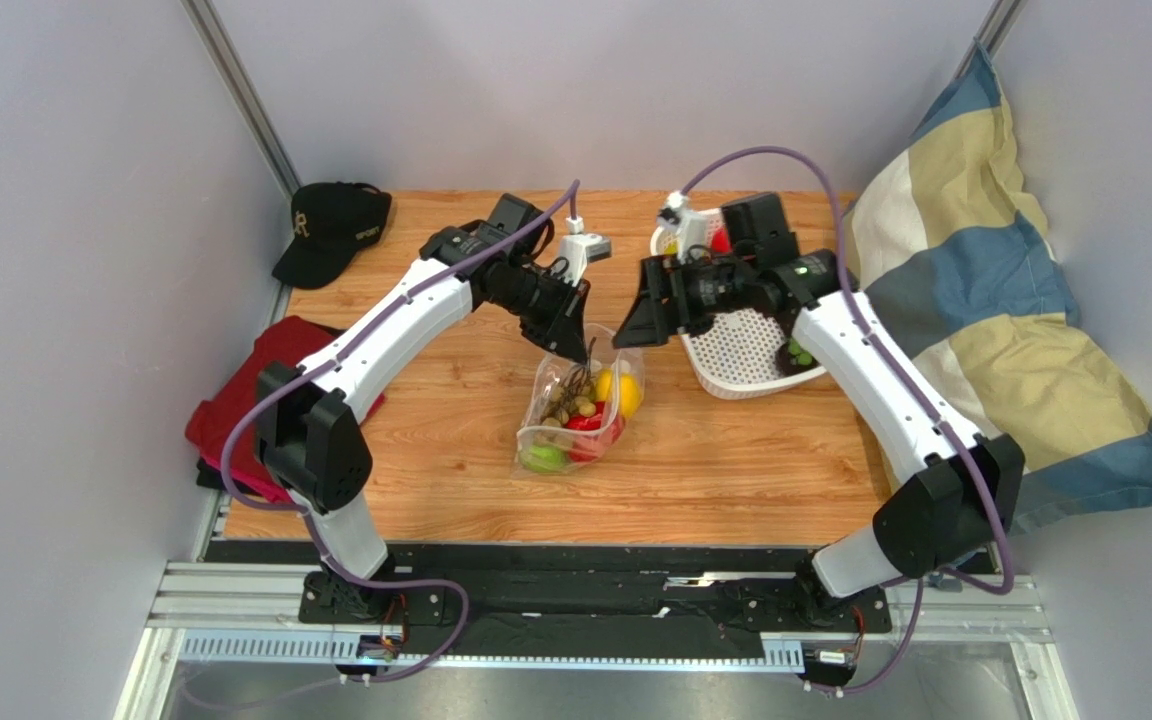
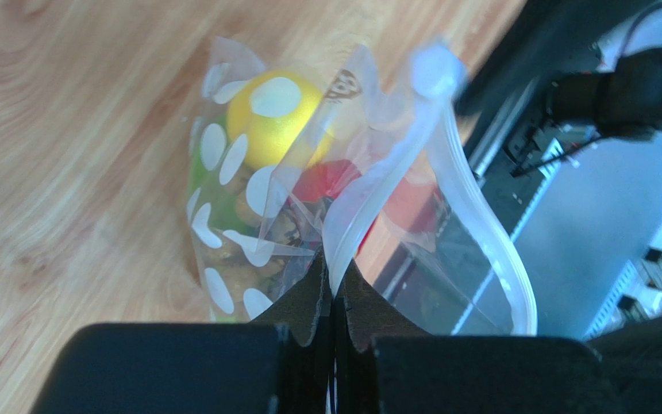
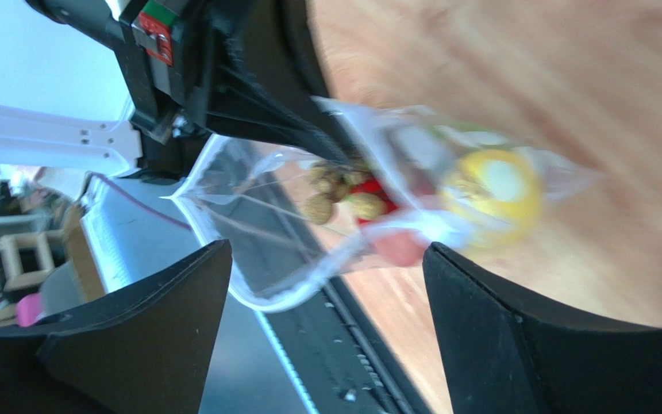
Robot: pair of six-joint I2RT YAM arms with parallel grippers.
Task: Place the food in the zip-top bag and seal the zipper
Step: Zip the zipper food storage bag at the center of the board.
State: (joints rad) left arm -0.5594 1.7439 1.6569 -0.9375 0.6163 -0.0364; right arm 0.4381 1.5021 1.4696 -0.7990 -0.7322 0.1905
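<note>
The dotted clear zip-top bag [image 1: 579,417] stands on the wooden table, its mouth up and gaping. The food in it includes a yellow lemon [image 2: 270,121], a red pepper [image 2: 326,181], grapes [image 3: 334,194] and a green piece [image 1: 543,458]. My left gripper [image 2: 334,289] is shut on the zipper [image 2: 481,250] at one end of the bag's mouth and holds it up. My right gripper [image 3: 326,259] is open, just right of the bag's top and above it, with nothing between its fingers. The zipper's far loop hangs just beyond its fingertips.
A white basket [image 1: 755,360] with a green piece and a red one lies under the right arm. A black cap [image 1: 330,228] sits at the back left and a red cloth [image 1: 259,405] at the left edge. A striped pillow [image 1: 988,300] fills the right side.
</note>
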